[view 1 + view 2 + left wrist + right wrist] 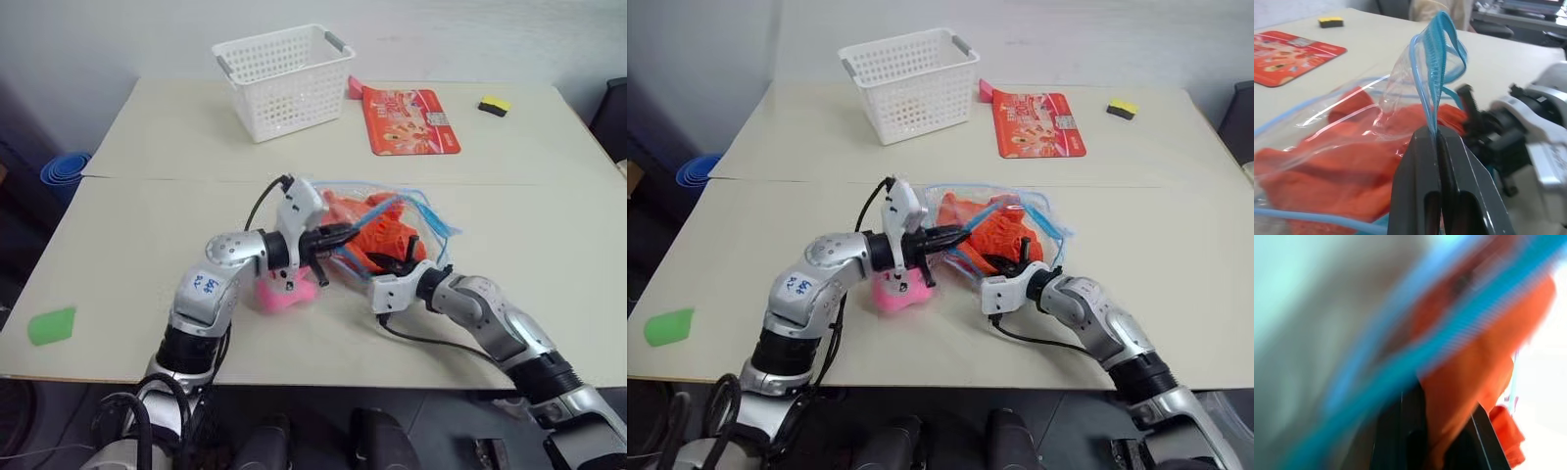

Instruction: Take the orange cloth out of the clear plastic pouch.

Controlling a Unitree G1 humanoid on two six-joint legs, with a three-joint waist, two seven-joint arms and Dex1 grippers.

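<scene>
Beige tabletop point(147, 147), white basket point(284, 78) upper centre, red printed packet point(409, 119) to its right, yellow-black block point(495, 106) far upper right, green scrap point(51, 325) lower left.

Left eye view: clear plastic pouch point(431, 217) sits mid-frame, orange cloth point(377, 235) bunched inside it. My left gripper point(338, 235) comes in from the left, pressed together on the pouch mouth. My right gripper point(402, 262) comes from lower right, fingers closed in at the cloth. Pink item point(279, 292) lies under my left wrist.

Right eye view: same layout; cloth is mostly inside the pouch.

Left wrist view: my fingers point(1418, 186) pinch the light blue zipper edging point(1436, 63), holding the film up off the table. Film is thin, floppy, probably slick, so gripping the ribbed edging is the safer hold.

Right wrist view: blurred; orange fabric sits between my fingers point(1400, 431), so I judge they're clamped on a fold. Cloth is light, soft and should bunch easily. Take a thick wrinkle near the mouth, not pouch film.
</scene>
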